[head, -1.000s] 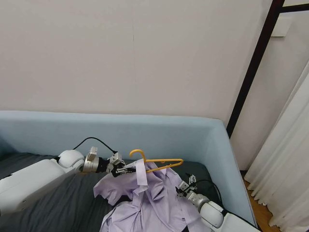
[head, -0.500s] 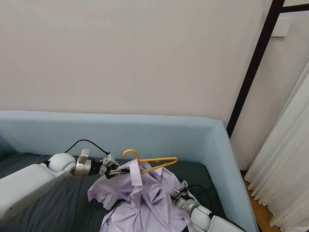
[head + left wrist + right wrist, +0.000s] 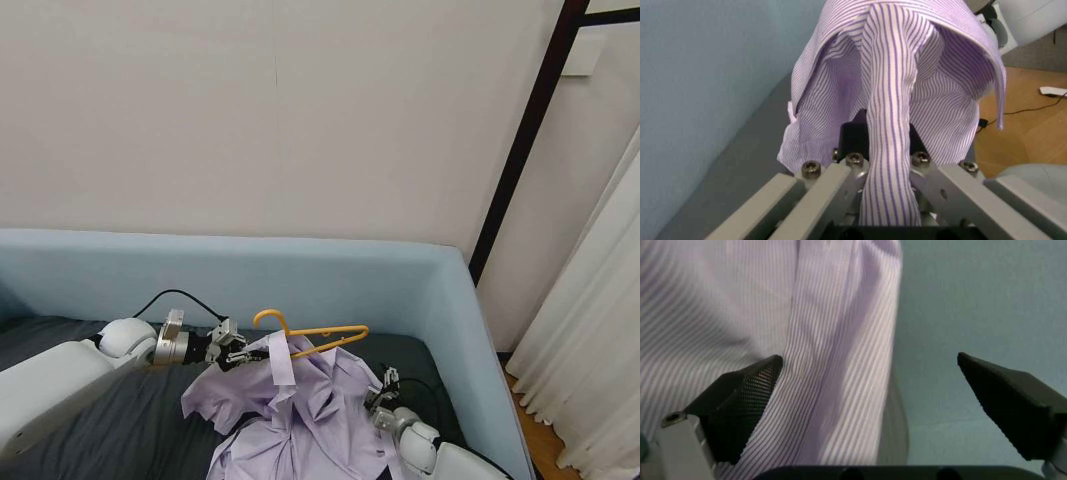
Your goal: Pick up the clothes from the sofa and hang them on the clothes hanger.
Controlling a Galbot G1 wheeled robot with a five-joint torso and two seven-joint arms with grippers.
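Observation:
A purple striped shirt (image 3: pixel 305 415) lies bunched on the dark grey sofa seat (image 3: pixel 120 440). A yellow hanger (image 3: pixel 325 333) sits at its top, hook raised and one arm free of the cloth. My left gripper (image 3: pixel 236 350) reaches in from the left and is shut on the shirt near the collar. In the left wrist view a strip of the shirt (image 3: pixel 897 75) runs down between the fingers of the left gripper (image 3: pixel 885 165). My right gripper (image 3: pixel 386 392) is at the shirt's right edge. It stands open (image 3: pixel 873 407), with the shirt (image 3: pixel 767 315) beside one finger (image 3: pixel 740 402).
The light blue sofa back (image 3: pixel 300 275) rises just behind the shirt and wraps round as a side wall (image 3: pixel 470 350) on the right. A black pole (image 3: pixel 520 140) and white curtains (image 3: pixel 590 350) stand beyond it, over a wooden floor (image 3: pixel 1013 125).
Over the last second my left gripper pulled the shirt collar and hanger a little to the left. The right gripper shifted slightly beside the shirt's right edge.

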